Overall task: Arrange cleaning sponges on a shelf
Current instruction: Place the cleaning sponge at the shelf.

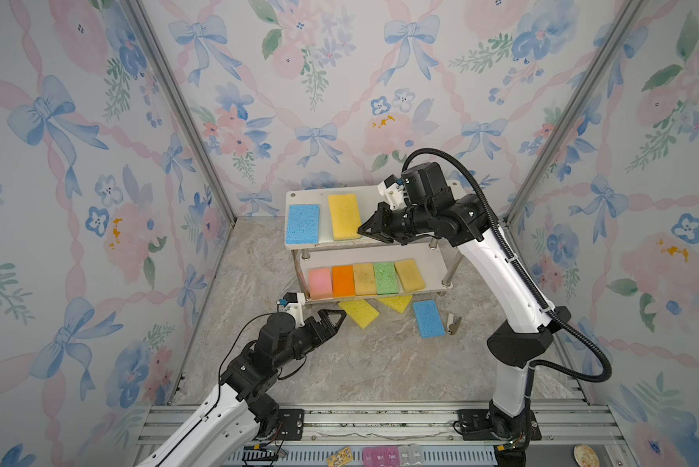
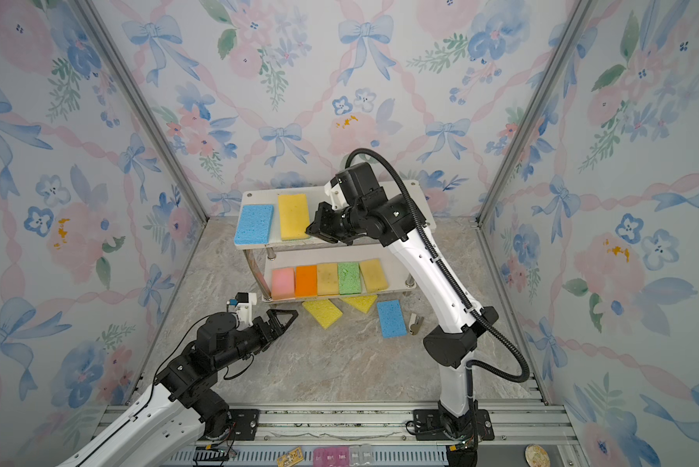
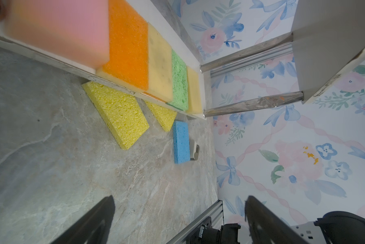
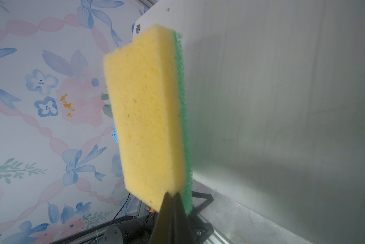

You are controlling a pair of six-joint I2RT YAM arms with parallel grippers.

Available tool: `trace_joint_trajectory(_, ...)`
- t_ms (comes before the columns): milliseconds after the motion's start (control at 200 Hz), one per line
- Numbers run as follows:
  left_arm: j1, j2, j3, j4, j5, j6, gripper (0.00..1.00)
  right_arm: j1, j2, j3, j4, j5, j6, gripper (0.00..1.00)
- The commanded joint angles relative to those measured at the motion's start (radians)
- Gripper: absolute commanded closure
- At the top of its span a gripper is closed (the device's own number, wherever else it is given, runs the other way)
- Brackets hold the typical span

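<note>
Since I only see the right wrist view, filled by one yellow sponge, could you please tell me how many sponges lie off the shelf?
Observer: Three lie on the table at the shelf's front: two bright yellow sponges and a blue sponge.
Operator: Thanks. How full is the lower board?
Observer: On the lower board, five sit side by side: pink, orange, mustard, green, mustard.
Operator: And the left end effector?
Observer: The left end effector is open and empty, close to one bright yellow sponge.

Small weekday-like abbreviations mark the pill organiser compartments, too blurred to read with certainty.
</note>
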Motion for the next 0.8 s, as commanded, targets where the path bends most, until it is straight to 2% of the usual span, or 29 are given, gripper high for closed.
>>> trace_joint_trajectory(0, 0.013, -0.009, 0.001, -0.031, 0.018, 0.022, 0.02, 0.003, 0.015, 0.007, 0.045, -0.017, 0.026, 0.99)
trace_joint_trajectory(120, 0.027, -0.001, -0.003, -0.031, 0.028, 0.027, 0.02, 0.011, 0.023, 0.006, 0.054, -0.02, 0.031, 0.94)
trace_joint_trajectory(400, 0.063, 0.014, -0.005, -0.031, 0.067, 0.042, 0.02, 0.016, 0.036, 0.001, 0.076, -0.025, 0.034, 0.7)
trace_joint_trajectory(790, 0.124, 0.018, 0.002, -0.033, 0.128, 0.058, 0.02, -0.012, 0.075, 0.03, 0.106, -0.067, 0.033, 0.61)
